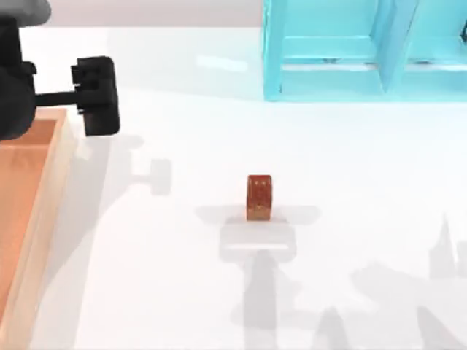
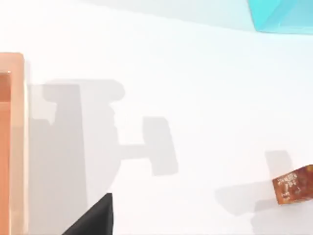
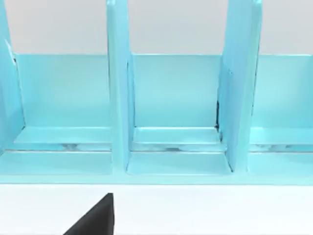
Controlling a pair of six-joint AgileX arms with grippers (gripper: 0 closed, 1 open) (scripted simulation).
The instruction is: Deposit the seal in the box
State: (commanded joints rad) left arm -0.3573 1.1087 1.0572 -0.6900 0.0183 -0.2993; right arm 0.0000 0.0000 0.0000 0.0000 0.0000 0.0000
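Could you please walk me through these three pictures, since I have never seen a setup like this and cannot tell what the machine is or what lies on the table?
This is a simulated two-armed AgileX robot at a white table. One picture looks down from above; the other two come from cameras on each arm's wrist. From above, the dark left arm with its left gripper hangs at the table's left, beside the box, a shallow wooden tray. It holds nothing. The seal, a small reddish-brown block, stands alone mid-table, apart from the box. A turquoise shelf unit sits at the far right. The left wrist view looks at the table, box rim and seal; the right wrist view faces the shelf compartments.
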